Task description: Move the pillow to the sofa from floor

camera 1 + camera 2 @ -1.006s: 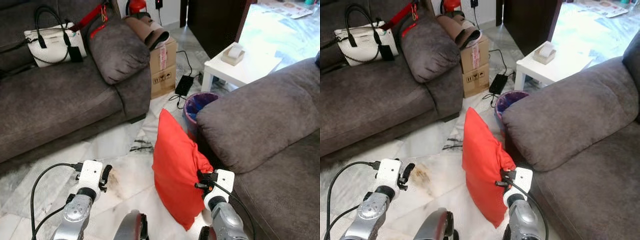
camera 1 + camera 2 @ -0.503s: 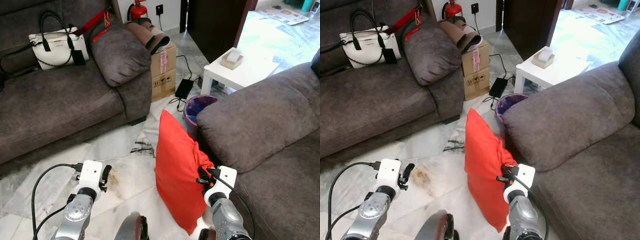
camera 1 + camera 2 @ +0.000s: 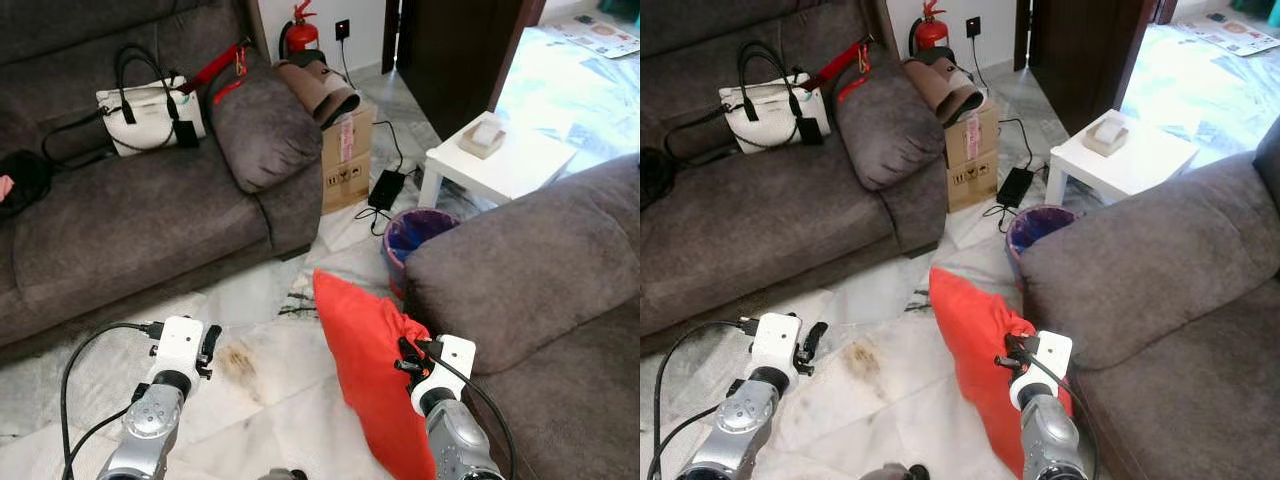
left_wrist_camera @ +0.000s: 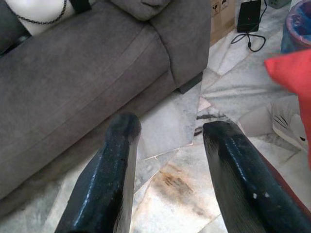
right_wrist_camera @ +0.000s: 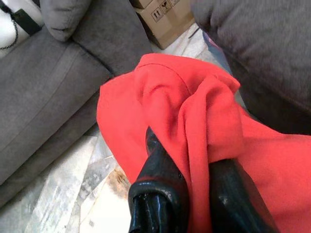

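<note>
My right pincer is closed on a bunched fold of the red pillow, with the cloth pinched between my two black fingers. The pillow hangs beside the grey sofa on my right, its lower part near the marble floor. I judge it light and very soft: the cover wrinkles in my grip and the body sags, so it will swing when I lift. I think a fold near the edge is a good place to hold, but the thin cloth may slip.

The right wrist view shows the fold inside my grip, which the head views hide. The head views show the sofa seat. My left pincer is open wide and holds nothing, above the floor.
</note>
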